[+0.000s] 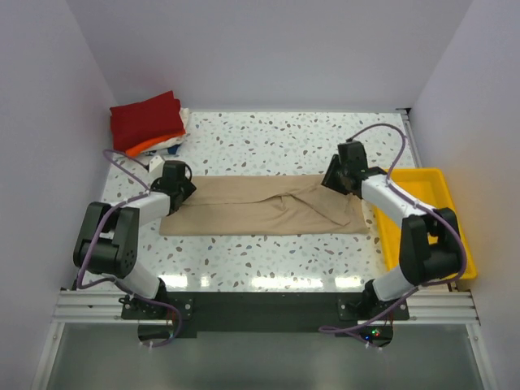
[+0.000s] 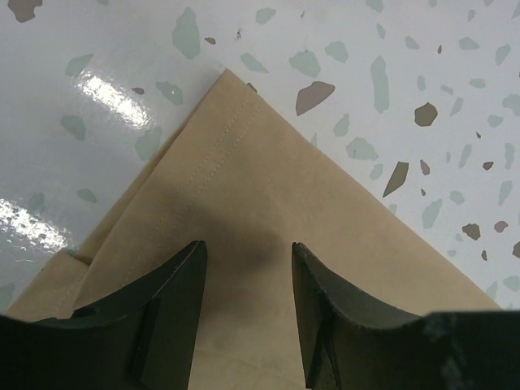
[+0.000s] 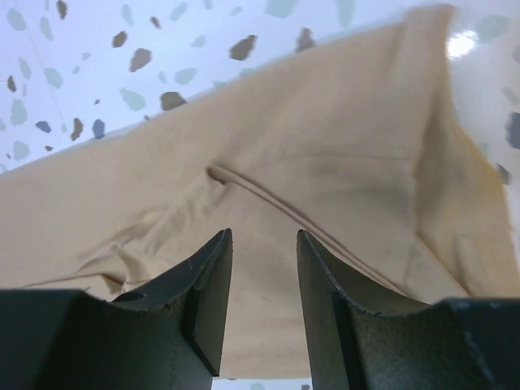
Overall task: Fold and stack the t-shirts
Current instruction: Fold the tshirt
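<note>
Two arms reach out over my table (image 1: pixel 268 134) in the top view, one at each end of the tan shirt (image 1: pixel 260 213). It lies mid-table, folded into a long flat band running left to right. My left gripper (image 1: pixel 180 185) sits over its far left corner and my right gripper (image 1: pixel 333 180) over its far right part. At the far left corner of the table is a folded pile, well apart from the tan shirt: a dark red shirt (image 1: pixel 146 119) on top, an orange shirt (image 1: pixel 154 145) under it and a white shirt (image 1: pixel 175 146) showing at its right edge. A yellow tray (image 1: pixel 422 175) stands at the right edge, just beside the shirt's right end.

From the left wrist, my left gripper (image 2: pixel 248 268) is spread open with nothing between its fingers (image 2: pixel 175 301). Below it the shirt's (image 2: pixel 268 203) stitched corner lies flat on the speckled top. I cannot tell whether the tips touch the cloth.

From the right wrist, my right gripper (image 3: pixel 258 276) is also open and grips nothing. The shirt (image 3: pixel 325 162) under it shows a raised crease running across, and its edge lies on the table.
</note>
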Robot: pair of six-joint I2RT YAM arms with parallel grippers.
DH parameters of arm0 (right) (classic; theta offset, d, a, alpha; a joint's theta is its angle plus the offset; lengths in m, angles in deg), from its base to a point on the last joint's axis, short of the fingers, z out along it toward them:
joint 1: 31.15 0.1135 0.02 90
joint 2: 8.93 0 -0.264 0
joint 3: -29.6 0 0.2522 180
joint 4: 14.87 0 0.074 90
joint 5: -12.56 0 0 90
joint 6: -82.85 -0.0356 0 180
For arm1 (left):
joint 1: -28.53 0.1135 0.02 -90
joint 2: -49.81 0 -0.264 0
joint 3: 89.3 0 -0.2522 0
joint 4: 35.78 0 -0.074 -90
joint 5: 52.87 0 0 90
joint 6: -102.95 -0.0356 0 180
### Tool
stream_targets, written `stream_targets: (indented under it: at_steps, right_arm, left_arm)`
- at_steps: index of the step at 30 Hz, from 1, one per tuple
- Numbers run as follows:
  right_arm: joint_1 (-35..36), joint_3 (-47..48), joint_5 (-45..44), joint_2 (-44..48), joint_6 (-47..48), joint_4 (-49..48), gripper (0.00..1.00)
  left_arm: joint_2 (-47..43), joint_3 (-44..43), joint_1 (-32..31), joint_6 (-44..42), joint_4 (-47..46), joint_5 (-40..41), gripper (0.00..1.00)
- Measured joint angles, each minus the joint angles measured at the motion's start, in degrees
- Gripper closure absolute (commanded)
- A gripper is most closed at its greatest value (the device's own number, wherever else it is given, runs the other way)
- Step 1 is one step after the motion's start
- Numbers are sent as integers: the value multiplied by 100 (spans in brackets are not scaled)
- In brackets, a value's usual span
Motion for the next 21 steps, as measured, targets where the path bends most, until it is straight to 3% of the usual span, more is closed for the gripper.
stream_targets:
  at_steps: [5, 14, 21]
  right_arm:
    - [516, 472, -216, -778, 129, -297, 54]
    - [535, 643, -323, -1467, 286, -555, 54]
    - [614, 680, -319, -1641, 271, -717, 60]
  left_arm:
    - [116, -26, 0, -11, 15, 31, 50]
    - [116, -39, 0, -22, 15, 33, 50]
    - [162, -94, 0, -22, 20, 31, 51]
